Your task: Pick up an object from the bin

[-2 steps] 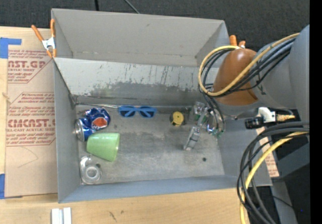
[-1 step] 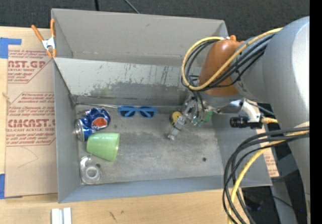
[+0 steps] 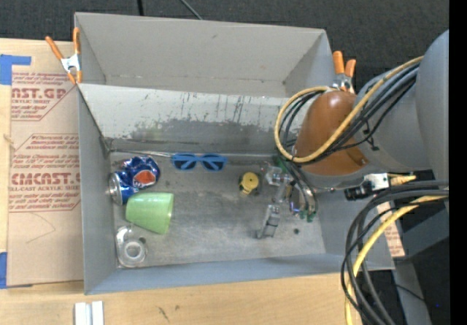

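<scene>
Downward, end effector (image 3: 268,227) over bin floor (image 3: 211,207)

A can (image 3: 133,176), green cup (image 3: 150,212) and clear jar (image 3: 132,249) lie at the bin's (image 3: 197,60) left, with blue sunglasses (image 3: 199,163) and a yellow piece (image 3: 249,182) farther right.

I see soft light coming down from above. The back wall of the bin (image 3: 197,46) is the brightest part. The bin's floor is dimmer, and darker near its right edge, under the arm (image 3: 430,119). The orange cover (image 3: 328,134) has a pale shiny patch. The can (image 3: 135,177) by the left edge glints.
</scene>
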Controlling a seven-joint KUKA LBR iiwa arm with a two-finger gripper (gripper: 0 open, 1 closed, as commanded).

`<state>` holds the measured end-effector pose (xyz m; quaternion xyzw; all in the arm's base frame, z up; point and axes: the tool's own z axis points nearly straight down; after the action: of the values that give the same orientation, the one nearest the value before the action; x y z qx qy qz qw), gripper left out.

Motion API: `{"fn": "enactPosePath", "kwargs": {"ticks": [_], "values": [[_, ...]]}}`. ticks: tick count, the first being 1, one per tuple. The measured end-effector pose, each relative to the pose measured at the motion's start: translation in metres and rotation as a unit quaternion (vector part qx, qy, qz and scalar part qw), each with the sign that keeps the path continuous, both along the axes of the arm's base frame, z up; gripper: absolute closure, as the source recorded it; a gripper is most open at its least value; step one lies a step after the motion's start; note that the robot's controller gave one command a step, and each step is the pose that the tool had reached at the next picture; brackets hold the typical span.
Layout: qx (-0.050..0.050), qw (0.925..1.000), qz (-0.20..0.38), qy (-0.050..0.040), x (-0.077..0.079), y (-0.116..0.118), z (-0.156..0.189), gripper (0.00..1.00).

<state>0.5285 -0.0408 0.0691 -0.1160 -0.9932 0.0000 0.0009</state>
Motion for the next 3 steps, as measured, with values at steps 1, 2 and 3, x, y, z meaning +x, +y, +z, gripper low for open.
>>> {"fn": "enactPosePath", "kwargs": {"ticks": [1, 2, 3], "values": [[-0.001, 0.9999, -0.013, -0.0042, 0.052, -0.038, 0.001, 0.00], [0.001, 0.9969, 0.079, -0.0022, 0.053, 0.021, 0.002, 0.00], [0.000, 0.9969, 0.078, -0.0024, 0.053, 0.019, 0.002, 1.00]]}}
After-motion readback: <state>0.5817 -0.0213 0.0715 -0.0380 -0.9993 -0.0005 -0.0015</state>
